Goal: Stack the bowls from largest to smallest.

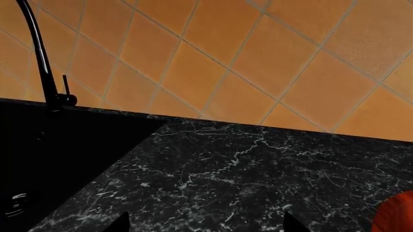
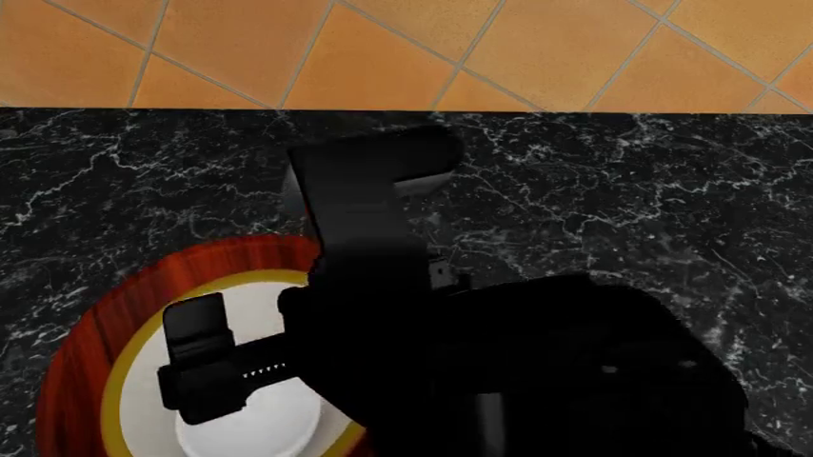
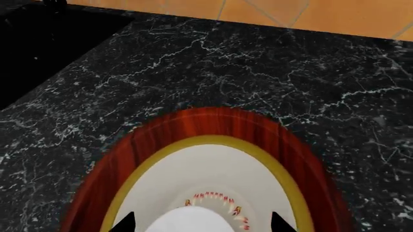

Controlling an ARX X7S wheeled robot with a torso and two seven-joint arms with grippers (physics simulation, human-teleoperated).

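Note:
The three bowls sit nested on the black marble counter. The largest, red-brown wood-grain bowl [image 2: 83,333] [image 3: 219,123] holds the medium white bowl [image 2: 143,405] [image 3: 206,169] with a yellow rim and a red dotted ring. The small plain white bowl [image 2: 254,428] [image 3: 193,223] rests inside that. My right gripper [image 2: 178,362] [image 3: 200,224] hovers open over the stack, its fingertips on either side of the small bowl and apart from it. My left gripper [image 1: 206,225] is open over bare counter, and the red-brown bowl's edge [image 1: 397,215] shows off to one side.
A black sink [image 1: 58,154] with a black faucet [image 1: 42,63] lies beside the left gripper. An orange tiled wall [image 2: 381,48] backs the counter [image 2: 635,190]. My right arm [image 2: 368,219] crosses the middle of the head view and hides part of the stack.

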